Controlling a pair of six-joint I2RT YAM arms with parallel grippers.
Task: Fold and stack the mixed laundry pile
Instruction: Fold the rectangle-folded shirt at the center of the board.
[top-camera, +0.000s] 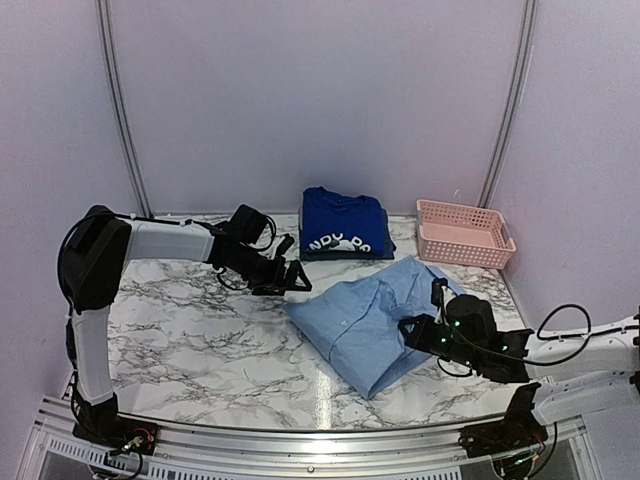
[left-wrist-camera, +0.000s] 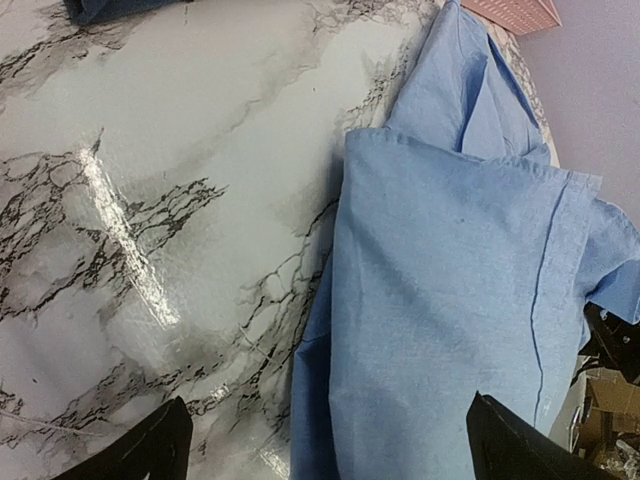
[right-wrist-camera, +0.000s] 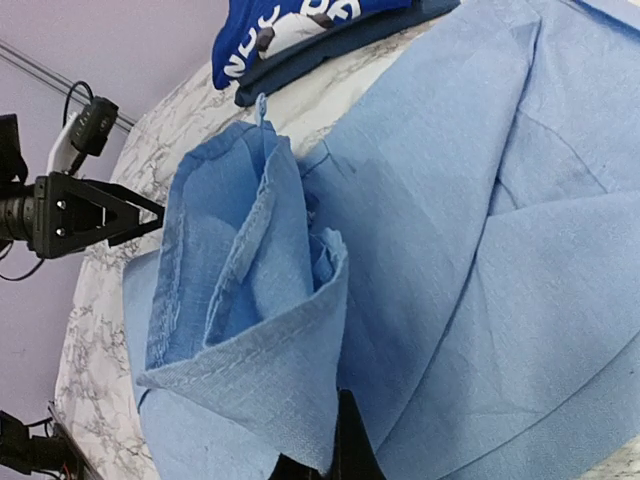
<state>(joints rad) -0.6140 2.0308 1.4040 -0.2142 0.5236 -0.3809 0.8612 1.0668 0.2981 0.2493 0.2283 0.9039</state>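
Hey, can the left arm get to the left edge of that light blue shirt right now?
Probably yes. The left gripper is open just over the edge of the light-blue shirt, with nothing lying between them; the right gripper pinches the opposite side.

T-shirt (top-camera: 343, 222), folded: white arched lettering across the front, cut off by the fold; reads "NDY PA".
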